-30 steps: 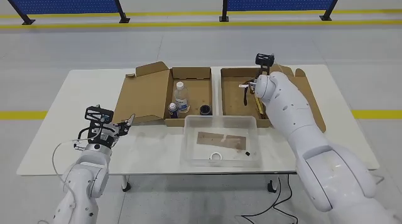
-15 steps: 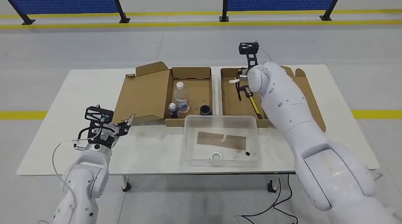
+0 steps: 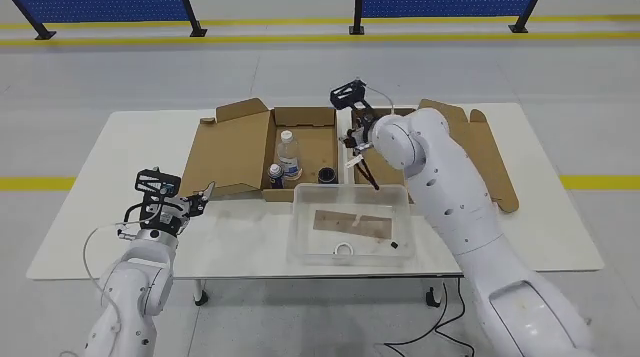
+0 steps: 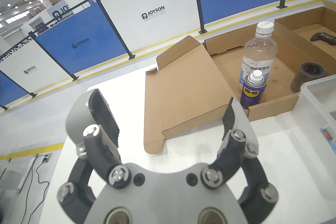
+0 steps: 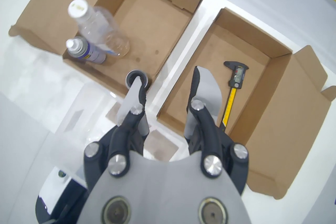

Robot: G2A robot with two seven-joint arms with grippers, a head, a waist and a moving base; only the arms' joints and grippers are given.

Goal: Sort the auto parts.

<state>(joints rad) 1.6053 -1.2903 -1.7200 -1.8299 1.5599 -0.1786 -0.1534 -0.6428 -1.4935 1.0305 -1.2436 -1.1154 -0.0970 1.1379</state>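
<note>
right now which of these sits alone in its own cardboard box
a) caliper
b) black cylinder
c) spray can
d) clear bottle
a: the caliper lies by itself in one cardboard box, while the clear bottle, spray can and black cylinder share the other box.

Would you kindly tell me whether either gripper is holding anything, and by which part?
Nothing is held: the left gripper and right gripper both have open fingers with nothing between them. The caliper lies loose in the cardboard box.
</note>
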